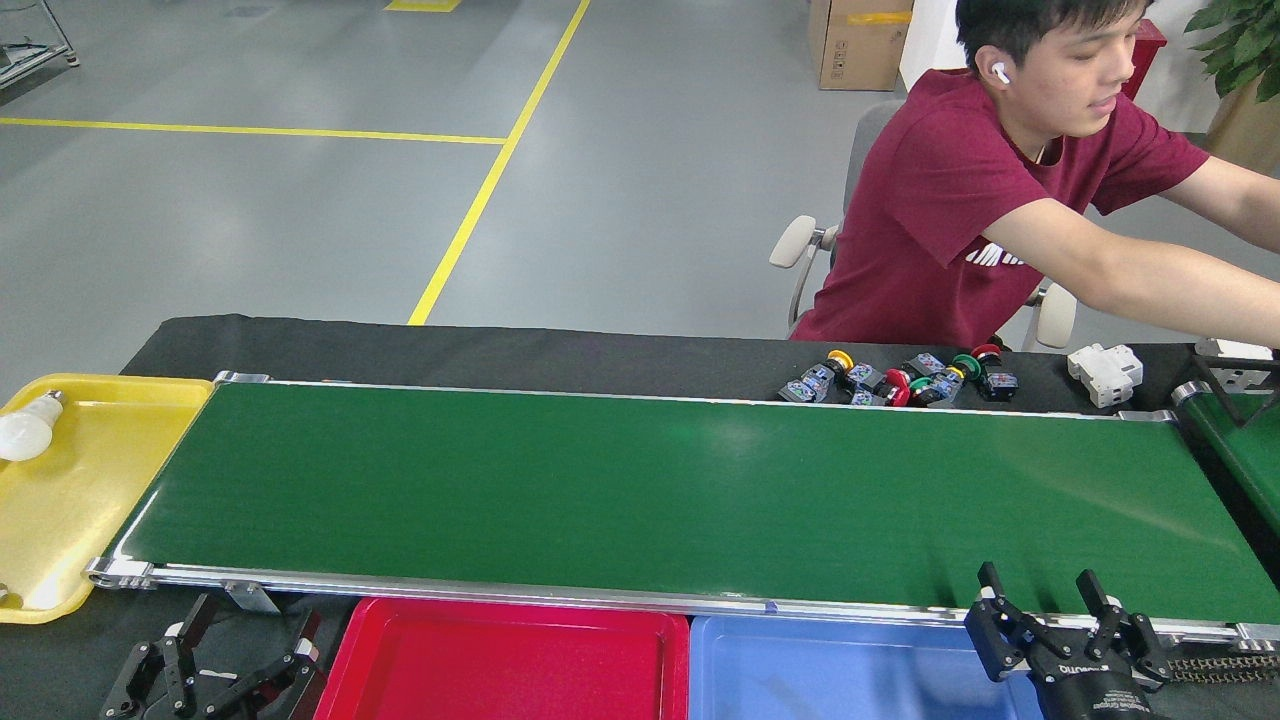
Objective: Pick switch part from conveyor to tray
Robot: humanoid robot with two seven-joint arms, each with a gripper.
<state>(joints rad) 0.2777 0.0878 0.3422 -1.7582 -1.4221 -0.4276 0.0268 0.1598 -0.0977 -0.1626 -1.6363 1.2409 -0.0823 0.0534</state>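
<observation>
The conveyor (pixel 640 490) is a long green belt in silver rails across the middle, and nothing lies on the belt. Several switch parts (pixel 900 382) with red, green and yellow caps sit in a cluster on the black table just behind the belt's far rail. A red tray (pixel 400 650) and a blue tray (pixel 800 660) sit side by side below the near rail. My left gripper (pixel 255 625) is open at the bottom left, beside the red tray. My right gripper (pixel 1037 578) is open over the near rail, at the blue tray's right end.
A yellow tray (pixel 90 500) at the belt's left end holds a white light bulb (pixel 28 430). A white breaker block (pixel 1105 372) lies behind the belt's right end. A narrower green belt (pixel 1240 450) angles in at the right. A person in a red shirt (pixel 940 220) sits behind the table, arms stretched right.
</observation>
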